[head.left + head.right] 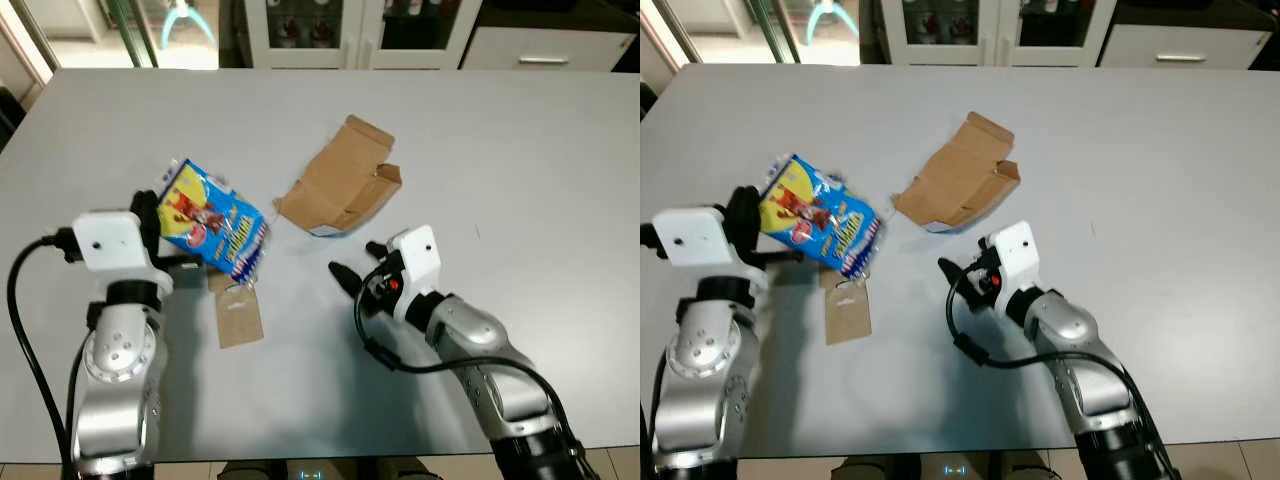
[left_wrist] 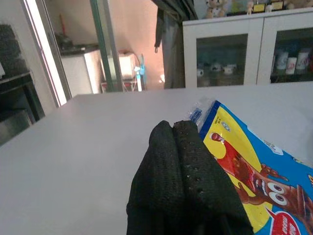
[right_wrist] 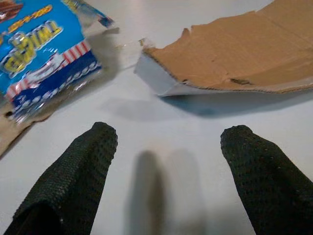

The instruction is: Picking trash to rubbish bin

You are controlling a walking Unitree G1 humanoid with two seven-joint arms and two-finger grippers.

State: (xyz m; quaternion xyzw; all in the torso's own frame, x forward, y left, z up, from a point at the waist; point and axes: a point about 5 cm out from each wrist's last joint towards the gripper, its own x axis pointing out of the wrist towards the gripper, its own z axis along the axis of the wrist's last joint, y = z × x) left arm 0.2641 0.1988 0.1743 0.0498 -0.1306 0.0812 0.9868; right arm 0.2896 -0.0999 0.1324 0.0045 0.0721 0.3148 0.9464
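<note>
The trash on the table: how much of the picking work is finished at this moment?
Nothing looks binned yet. In hand: the left gripper, fingers closed together, is at the blue snack bag, which looks pinched at its edge. The right gripper is open above the table, holding nothing. Left: the torn cardboard box and the small cardboard tag lie on the table.

Wide bare bench (image 1: 520, 150) lies right and far. The torn cardboard box (image 1: 342, 185), snack packet (image 1: 213, 222) and cardboard tag (image 1: 238, 312) crowd the near-left middle.
</note>
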